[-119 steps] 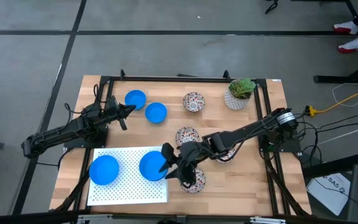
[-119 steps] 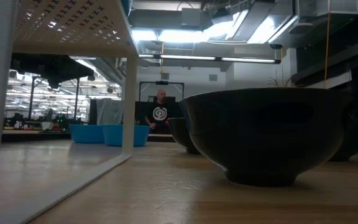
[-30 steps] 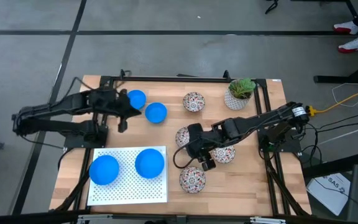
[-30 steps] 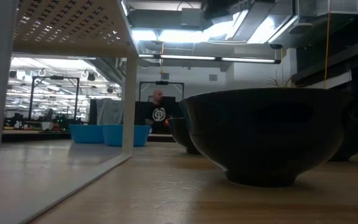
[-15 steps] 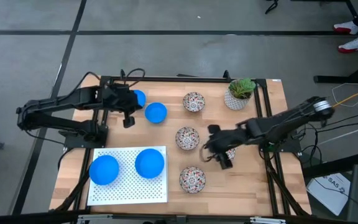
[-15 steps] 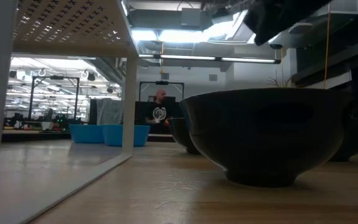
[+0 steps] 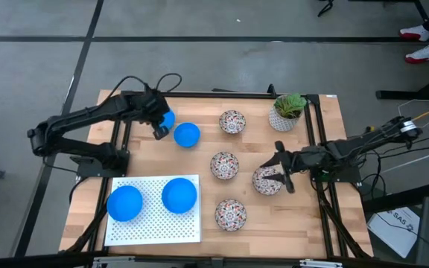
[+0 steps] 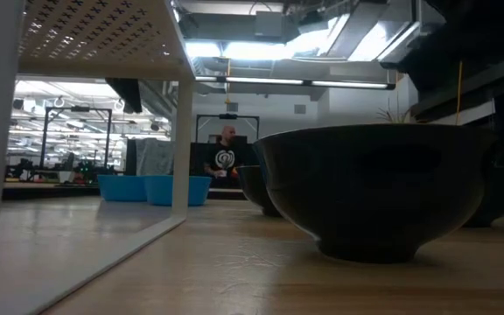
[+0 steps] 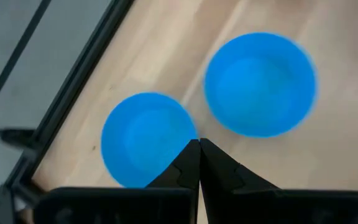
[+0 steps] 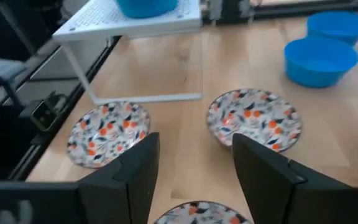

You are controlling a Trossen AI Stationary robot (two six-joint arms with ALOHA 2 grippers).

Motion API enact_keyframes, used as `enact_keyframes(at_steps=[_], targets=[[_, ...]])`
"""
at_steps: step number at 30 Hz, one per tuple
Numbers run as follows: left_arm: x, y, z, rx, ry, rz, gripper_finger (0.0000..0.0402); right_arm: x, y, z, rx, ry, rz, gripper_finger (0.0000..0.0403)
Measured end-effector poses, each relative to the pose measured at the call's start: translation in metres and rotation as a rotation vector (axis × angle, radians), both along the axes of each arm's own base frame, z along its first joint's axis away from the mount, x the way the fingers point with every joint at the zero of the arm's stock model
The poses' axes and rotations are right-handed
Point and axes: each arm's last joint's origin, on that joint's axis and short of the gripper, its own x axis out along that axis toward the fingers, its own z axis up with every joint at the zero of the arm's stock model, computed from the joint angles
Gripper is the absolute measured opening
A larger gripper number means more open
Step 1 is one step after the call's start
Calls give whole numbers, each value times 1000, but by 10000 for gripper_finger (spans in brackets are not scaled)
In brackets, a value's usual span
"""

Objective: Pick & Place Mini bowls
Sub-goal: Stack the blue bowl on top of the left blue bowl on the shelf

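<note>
The table (image 7: pixel 207 160) carries a white perforated rack (image 7: pixel 153 223) with two blue bowls (image 7: pixel 179 195) on top; two more blue bowls (image 7: pixel 187 135) sit near the far left corner, and four patterned bowls (image 7: pixel 225 165) are spread across the middle. The left hand (image 7: pixel 159 131), fingers pressed together and empty, hangs over the far blue pair; lowered like this it would likely shove a bowl rather than grip it. The right hand (image 7: pixel 281 173), fingers apart, hovers high above a patterned bowl (image 7: pixel 267 182), well clear of its rim.
</note>
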Motion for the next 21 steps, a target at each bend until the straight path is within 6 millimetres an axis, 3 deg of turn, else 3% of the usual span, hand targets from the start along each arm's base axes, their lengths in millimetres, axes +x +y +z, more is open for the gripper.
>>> enact_keyframes(at_steps=[8, 13, 17, 21], targets=[[-6, 23, -8, -31, 21, 141, 2, -13, -9, -18, 12, 2, -183, 200], [-10, 26, -6, -27, 14, 164, 2, -12, -9, -23, 58, 28, -184, 200], [-10, 27, -6, -28, 4, 161, 2, -14, -5, -30, 28, 108, -41, 200], [-9, 26, -6, -39, 1, 154, 2, -19, -10, -35, 6, 39, -46, 200]])
